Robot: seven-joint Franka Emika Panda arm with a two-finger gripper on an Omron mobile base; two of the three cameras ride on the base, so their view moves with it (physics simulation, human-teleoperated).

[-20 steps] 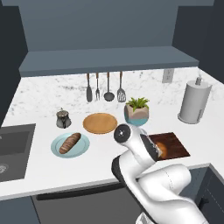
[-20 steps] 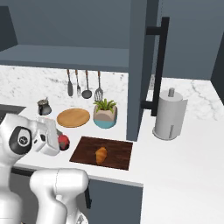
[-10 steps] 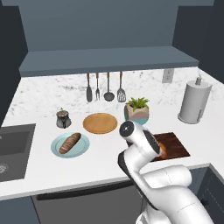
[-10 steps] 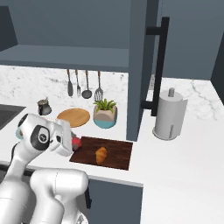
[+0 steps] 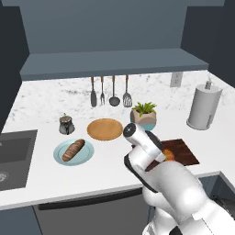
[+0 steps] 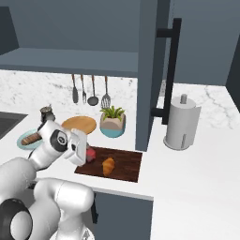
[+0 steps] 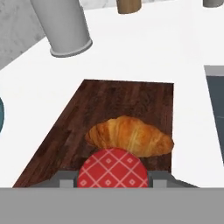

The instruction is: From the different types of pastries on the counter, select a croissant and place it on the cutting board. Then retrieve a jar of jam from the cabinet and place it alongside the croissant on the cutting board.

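My gripper (image 7: 113, 180) is shut on the jar of jam (image 7: 113, 168), which shows a red checked lid between the fingers. Just beyond the jar, the golden-brown croissant (image 7: 129, 136) lies on the dark reddish-brown cutting board (image 7: 113, 103). From the right base view, the gripper (image 6: 86, 152) holds the red jar (image 6: 91, 153) over the left end of the cutting board (image 6: 126, 161), a little left of the croissant (image 6: 108, 166). In the left base view my hand covers part of the board (image 5: 183, 150), and the croissant (image 5: 168, 155) peeks out beside it.
On the white counter (image 5: 41, 174) are a round tan plate (image 5: 105, 129), a blue plate with a baguette-like loaf (image 5: 73, 151), a grey pot (image 5: 66, 124), a potted plant (image 5: 143, 115) and a paper towel roll (image 5: 204, 106). A sink (image 5: 13, 156) lies far left. The cabinet shelf (image 5: 114, 62) runs above.
The arm has swung right with the jar, from in front of the round plate to over the left end of the cutting board. The croissant has not moved.
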